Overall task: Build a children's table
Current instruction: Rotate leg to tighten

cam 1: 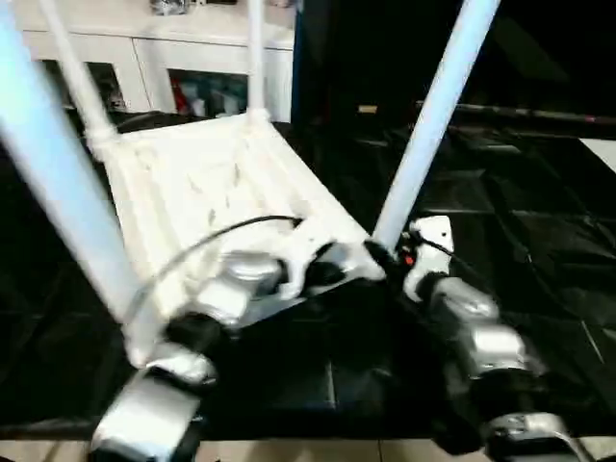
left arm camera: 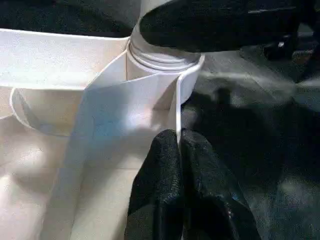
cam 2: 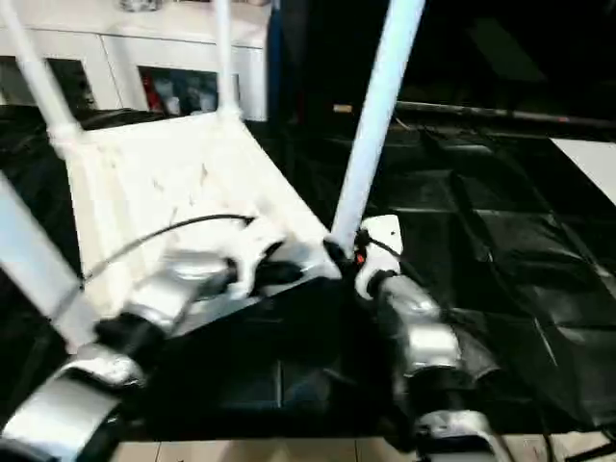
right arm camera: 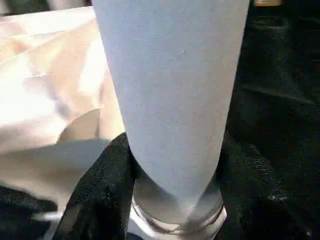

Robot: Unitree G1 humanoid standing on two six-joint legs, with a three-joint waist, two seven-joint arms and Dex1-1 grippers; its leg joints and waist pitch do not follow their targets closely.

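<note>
Your kids' tabletop (cam 1: 207, 197) lies upside down, ribbed side up, on the black-draped bench (cam 1: 500, 221), w/ white legs standing up from its corner sockets. Your left hand (left arm camera: 180, 150) is at the near right corner: its black fingers (left arm camera: 160, 190) are pinched together on the thin edge wall of the tabletop, just beside the socket (left arm camera: 165, 60). Your right hand (right arm camera: 172, 170) is at that same corner, from the right: its fingers (right arm camera: 100, 195) sit either side of the base of the near right leg (cam 1: 428, 120), part open, touching the tube just above the socket. A white cabinet (cam 1: 144, 58) stands behind the bench.
</note>
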